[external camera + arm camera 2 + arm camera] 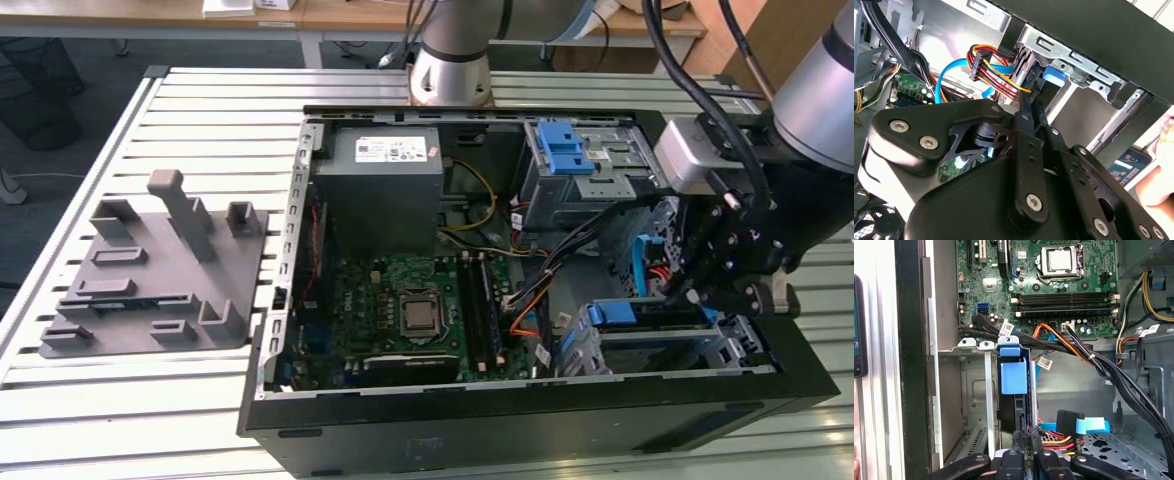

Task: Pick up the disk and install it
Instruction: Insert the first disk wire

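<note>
**A:** Where is the disk (1014, 375) now, and has your hand (1025, 437) got it?

**B:** It stands on edge in the drive cage (974, 390), in the corner of the computer case (534, 400) nearest the bench's (200, 400) edge on the exterior view's right. Your hand is at its outer end with the tips drawn together. Whether a thin lip of the blue carrier is pinched between them, I cannot tell.

**A:** What could go wrong?

**B:** Mainly the cable bundle (1064, 345). It crosses just past the disk's far end, so if you push on, the carrier may trap or kink a wire. The red-and-yellow power leads (1056, 440) lie right beside your hand, and a sideways shift could snag them. Pressing off-axis could also jam the carrier crooked in the cage rails, leaving it only half latched.
</note>
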### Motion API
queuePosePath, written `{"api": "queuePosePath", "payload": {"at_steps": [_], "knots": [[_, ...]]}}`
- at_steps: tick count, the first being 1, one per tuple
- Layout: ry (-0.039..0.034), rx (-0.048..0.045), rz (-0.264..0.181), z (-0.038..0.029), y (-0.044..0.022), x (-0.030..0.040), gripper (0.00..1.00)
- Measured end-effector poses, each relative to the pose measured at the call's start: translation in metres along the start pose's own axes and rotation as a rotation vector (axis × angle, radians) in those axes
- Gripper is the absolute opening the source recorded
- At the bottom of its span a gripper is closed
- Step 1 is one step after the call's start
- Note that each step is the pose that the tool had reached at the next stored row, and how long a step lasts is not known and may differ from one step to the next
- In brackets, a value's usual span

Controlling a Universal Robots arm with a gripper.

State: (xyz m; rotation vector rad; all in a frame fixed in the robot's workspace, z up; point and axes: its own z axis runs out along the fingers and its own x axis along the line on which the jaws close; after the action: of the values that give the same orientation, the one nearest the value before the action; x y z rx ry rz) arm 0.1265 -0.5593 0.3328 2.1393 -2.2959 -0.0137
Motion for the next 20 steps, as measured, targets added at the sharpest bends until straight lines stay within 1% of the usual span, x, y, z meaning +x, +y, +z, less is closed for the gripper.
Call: {"api": "queuePosePath", "payload": {"at_steps": [7,16,18,19,20], "knots": [[0.0002,-0.0055,0.002,0.0026,-0.0016,0.0,0.17],[0.0,-0.0055,0.002,0.0031,-0.0019,-0.0001,0.17],[0.0002,-0.0056,0.002,0.0031,-0.0019,0.0,0.18],[0.0002,-0.0056,0.002,0.0031,-0.0019,0.0,0.24],[-0.0001,-0.0056,0.002,0.0031,-0.0019,0.0,0.24]]}}
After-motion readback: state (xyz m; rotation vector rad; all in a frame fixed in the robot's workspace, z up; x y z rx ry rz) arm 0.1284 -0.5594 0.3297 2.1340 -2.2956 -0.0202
